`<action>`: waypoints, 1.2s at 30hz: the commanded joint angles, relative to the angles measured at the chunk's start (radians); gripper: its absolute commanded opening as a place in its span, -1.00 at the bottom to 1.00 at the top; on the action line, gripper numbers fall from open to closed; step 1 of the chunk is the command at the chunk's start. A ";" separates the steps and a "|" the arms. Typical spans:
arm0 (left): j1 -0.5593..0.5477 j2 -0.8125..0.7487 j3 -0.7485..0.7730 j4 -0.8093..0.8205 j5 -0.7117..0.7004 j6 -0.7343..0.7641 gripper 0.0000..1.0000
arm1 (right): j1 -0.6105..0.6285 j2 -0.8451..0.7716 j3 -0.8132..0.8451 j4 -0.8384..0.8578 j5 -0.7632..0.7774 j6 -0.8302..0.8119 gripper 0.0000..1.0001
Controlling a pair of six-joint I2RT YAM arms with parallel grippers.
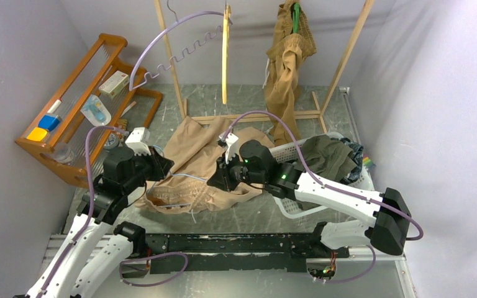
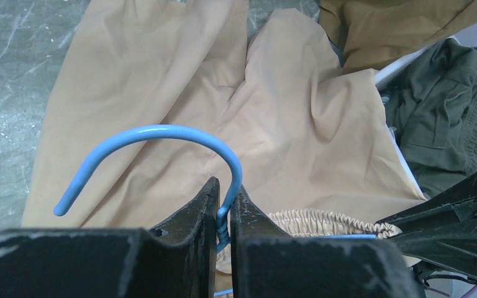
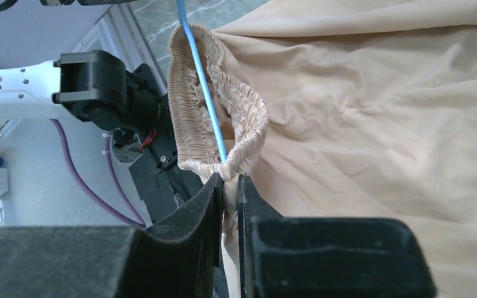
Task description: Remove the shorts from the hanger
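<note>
pale grey walls (image 1: 12, 74), marbled floor (image 1: 248, 99), wooden shelf rack (image 1: 115, 42)

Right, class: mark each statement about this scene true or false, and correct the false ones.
1. The left gripper clamps the blue wire hanger just below its hook. True.
2. The beige shorts are hanging up. False: they lie spread on the table.
3. The right gripper pinches the beige shorts' elastic waistband. True.
4. The olive green shorts lie on the table. False: they sit in the white basket.
</note>
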 commanded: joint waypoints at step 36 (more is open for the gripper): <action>-0.002 -0.150 0.119 -0.176 -0.347 -0.093 -0.86 | -0.001 -0.179 -0.174 0.041 0.140 0.031 -0.61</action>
